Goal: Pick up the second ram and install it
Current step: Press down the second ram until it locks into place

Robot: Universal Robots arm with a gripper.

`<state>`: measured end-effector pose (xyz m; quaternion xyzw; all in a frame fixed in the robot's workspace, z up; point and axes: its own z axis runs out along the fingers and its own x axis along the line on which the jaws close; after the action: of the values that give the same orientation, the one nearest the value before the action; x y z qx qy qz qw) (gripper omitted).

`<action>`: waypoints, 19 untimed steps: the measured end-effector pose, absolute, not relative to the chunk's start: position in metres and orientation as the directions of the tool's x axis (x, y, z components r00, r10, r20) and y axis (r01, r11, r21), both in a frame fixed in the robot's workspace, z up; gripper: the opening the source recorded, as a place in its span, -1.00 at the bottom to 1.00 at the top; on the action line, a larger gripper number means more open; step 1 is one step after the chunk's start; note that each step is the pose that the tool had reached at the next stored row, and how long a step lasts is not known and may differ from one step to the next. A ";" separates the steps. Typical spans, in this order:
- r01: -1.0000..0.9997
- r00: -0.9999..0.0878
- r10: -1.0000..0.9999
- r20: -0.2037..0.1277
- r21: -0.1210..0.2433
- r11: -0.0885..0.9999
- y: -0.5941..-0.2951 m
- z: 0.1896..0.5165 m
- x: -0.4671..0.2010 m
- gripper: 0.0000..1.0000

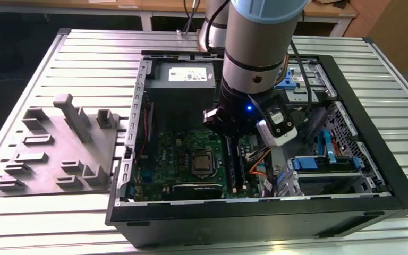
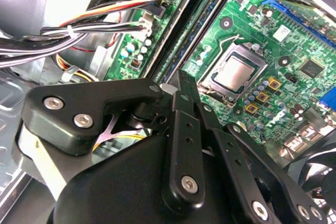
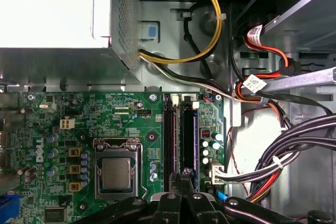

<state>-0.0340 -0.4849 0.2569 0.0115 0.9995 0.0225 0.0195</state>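
Observation:
My gripper (image 1: 229,137) reaches down into the open computer case (image 1: 374,159), over the green circuit board (image 3: 79,124). Its two black fingers are pressed together, and the gripper (image 3: 182,174) hangs above the far part of the two long black slots (image 3: 169,140). The slot nearer the cables (image 3: 188,135) holds a thin dark strip seen edge-on, with a bluish sheen. I cannot tell whether this strip is the second ram or the slot's own inside. In the second wrist view the shut gripper (image 2: 181,83) points at the same pair of slots (image 2: 176,51).
A grey plastic tray (image 1: 55,154) with upright ribs lies on the slatted table on the exterior view's left. Inside the case are the processor socket (image 3: 115,174), the power supply (image 3: 58,14), bundled cables (image 3: 283,150) and a blue-tabbed drive cage (image 1: 328,164).

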 end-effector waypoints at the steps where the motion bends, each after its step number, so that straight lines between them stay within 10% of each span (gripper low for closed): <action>1: 0.022 -0.999 0.024 -0.038 0.045 0.999 -0.485 0.257 -0.034 -0.80; 19: 0.022 -0.999 0.024 -0.040 0.045 0.999 -0.454 0.255 -0.034 -0.80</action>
<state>-0.0340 -0.4537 0.2545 0.0117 0.9995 0.0225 0.0200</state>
